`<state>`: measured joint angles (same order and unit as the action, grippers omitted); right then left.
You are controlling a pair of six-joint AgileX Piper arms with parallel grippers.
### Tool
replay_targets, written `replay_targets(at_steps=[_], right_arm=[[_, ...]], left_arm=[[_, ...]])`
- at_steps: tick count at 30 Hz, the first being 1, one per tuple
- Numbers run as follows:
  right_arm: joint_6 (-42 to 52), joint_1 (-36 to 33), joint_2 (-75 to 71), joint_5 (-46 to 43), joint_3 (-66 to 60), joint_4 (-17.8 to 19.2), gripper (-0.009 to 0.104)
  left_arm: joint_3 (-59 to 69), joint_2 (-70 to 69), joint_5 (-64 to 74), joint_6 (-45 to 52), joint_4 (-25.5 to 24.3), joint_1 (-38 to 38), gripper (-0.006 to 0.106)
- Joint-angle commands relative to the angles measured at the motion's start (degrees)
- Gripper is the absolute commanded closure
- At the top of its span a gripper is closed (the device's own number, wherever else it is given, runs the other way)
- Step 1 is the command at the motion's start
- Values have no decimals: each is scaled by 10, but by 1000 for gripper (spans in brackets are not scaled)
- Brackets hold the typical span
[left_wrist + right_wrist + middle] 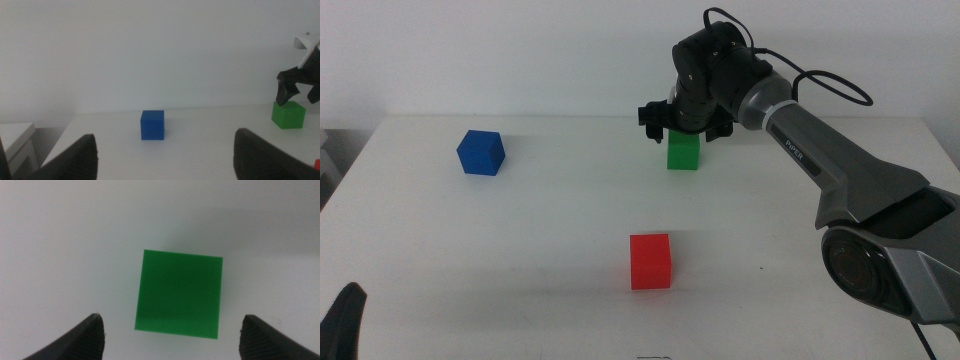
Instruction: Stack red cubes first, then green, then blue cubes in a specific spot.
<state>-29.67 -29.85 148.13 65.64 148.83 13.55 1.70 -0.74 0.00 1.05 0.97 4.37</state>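
Left gripper (165, 155) idle at near-left table edge, jaws wide, empty. Blue cube (481, 152) far left; red cube (650, 261) alone at front centre. Right gripper (685, 128) directly above green cube (683, 151) — jaws spread, gripping nothing. Green pick in hand — next: descend, close.
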Motion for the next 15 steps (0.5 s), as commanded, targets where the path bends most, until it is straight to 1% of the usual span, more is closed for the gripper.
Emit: replay_targets(at_steps=[1, 7, 15], right_arm=[[-7, 3, -43, -15, 19, 18, 1], [-15, 3, -36, -6, 19, 5, 2], [-22, 1, -31, -19, 19, 23, 10]], left_arm=[[-2, -12, -49, -5, 7, 1, 8], [-2, -12, -49, -5, 7, 1, 8], [-2, -12, -49, -5, 7, 1, 8]])
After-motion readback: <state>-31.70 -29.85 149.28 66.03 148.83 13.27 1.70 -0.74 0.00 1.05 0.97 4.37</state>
